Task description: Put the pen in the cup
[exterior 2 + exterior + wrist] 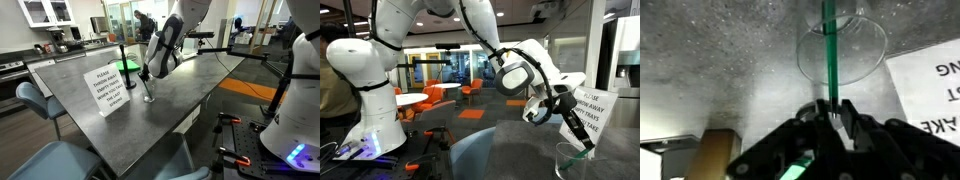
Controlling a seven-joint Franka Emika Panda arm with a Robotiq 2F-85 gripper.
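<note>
The cup [858, 52] is a clear tumbler on the dark grey table, seen from above in the wrist view. It also shows in both exterior views [582, 162] [148, 92]. My gripper [832, 108] is letting go of the pen [828, 45], a thin green stick that runs from the fingertips into the cup's mouth. In an exterior view the gripper [572, 122] hangs tilted just above the cup, and the pen's green end [587, 148] is inside the rim. In the exterior view from across the table the gripper [149, 74] is right over the cup and the pen shows as a thin dark stick.
A white printed sign card [108, 88] stands next to the cup, and also shows in the wrist view [935, 90] and behind the gripper [588, 108]. A green-topped object [122, 62] stands farther back on the table [190, 100]. A blue chair [35, 100] is at the table's side.
</note>
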